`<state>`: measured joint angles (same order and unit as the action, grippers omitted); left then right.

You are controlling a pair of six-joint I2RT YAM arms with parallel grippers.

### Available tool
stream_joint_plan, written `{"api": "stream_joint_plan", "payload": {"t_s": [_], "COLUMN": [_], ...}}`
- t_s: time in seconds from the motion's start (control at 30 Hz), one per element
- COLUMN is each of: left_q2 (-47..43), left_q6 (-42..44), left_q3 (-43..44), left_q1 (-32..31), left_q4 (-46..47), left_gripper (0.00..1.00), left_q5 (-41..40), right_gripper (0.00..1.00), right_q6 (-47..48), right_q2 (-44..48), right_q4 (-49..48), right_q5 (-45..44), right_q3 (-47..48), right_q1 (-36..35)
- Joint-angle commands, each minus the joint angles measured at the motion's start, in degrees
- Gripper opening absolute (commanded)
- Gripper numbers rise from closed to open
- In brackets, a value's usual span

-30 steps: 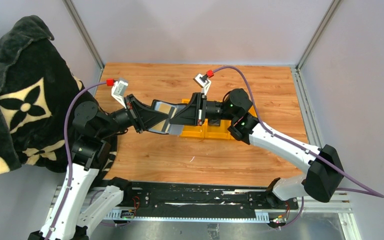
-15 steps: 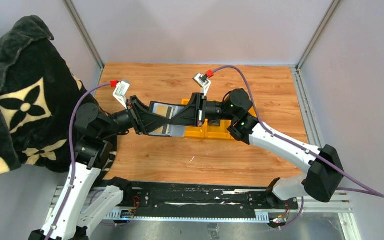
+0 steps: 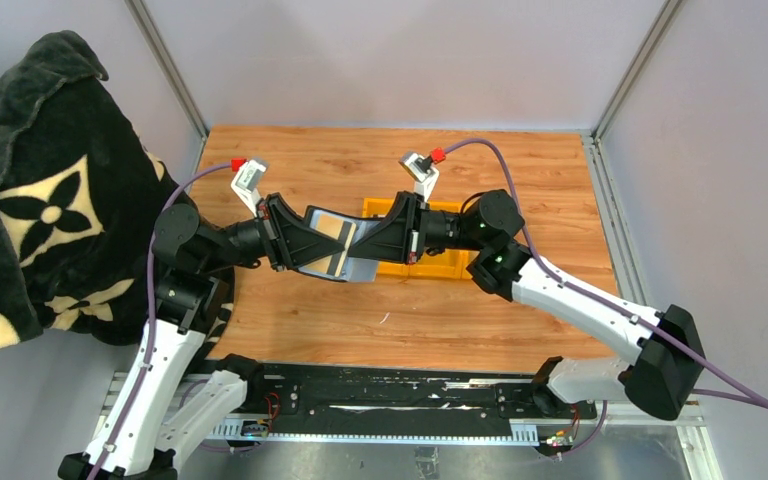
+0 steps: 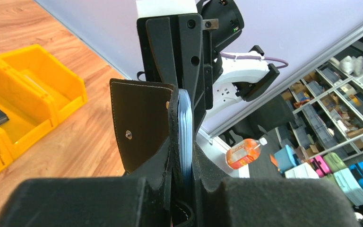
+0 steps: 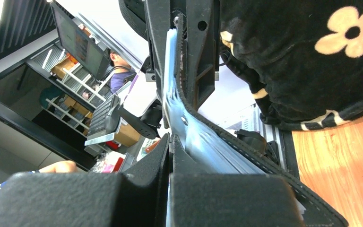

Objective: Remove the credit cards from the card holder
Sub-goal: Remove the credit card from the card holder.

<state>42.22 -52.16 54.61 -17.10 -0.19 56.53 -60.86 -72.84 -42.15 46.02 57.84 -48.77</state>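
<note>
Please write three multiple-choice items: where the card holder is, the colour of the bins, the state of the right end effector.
1. Where is the card holder? A on the floor; B held between the left end effector and the right end effector; C in a drawer.
2. What colour are the bins? A green; B blue; C yellow.
3. The right end effector is: A shut on the credit cards; B wide open; C out of view.
Key: 1 B, both grip it; 2 C, plainly yellow; 3 A, it pinches the cards.
</note>
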Motion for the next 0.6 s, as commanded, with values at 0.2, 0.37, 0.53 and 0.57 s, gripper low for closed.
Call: {"api": "stream_joint_plan", "payload": {"t_s": [0.2, 0.37, 0.53, 0.57], "left_q2": [0.16, -0.21, -0.82, -0.96], "left_q6": [-0.41, 1.28, 4.89, 6.02], "left_q3": [1.37, 1.62, 1.88, 1.99], "left_q1": [-0.46, -0.48, -0.48, -0.48], "left_q4": [0.52, -1.56, -4.54, -5.76], "left_gripper": [0.11, 0.12, 0.17, 0.18], "left_q5": [1.75, 1.82, 1.71, 1.47], "right_gripper": [0.04, 0.35, 0.33, 0.29], "right_q6": [3.59, 3.79, 3.20, 2.82], "right_q2": [3.26, 1.40, -0.37, -0.64], "right_q4": [2.12, 3.65, 2.97, 2.36], "right_q5": [-2.40, -2.84, -3.15, -3.13], "right_q3": [0.05, 2.93, 4.83, 4.98], "right_q1": [-0.53, -0.53, -0.53, -0.53]}}
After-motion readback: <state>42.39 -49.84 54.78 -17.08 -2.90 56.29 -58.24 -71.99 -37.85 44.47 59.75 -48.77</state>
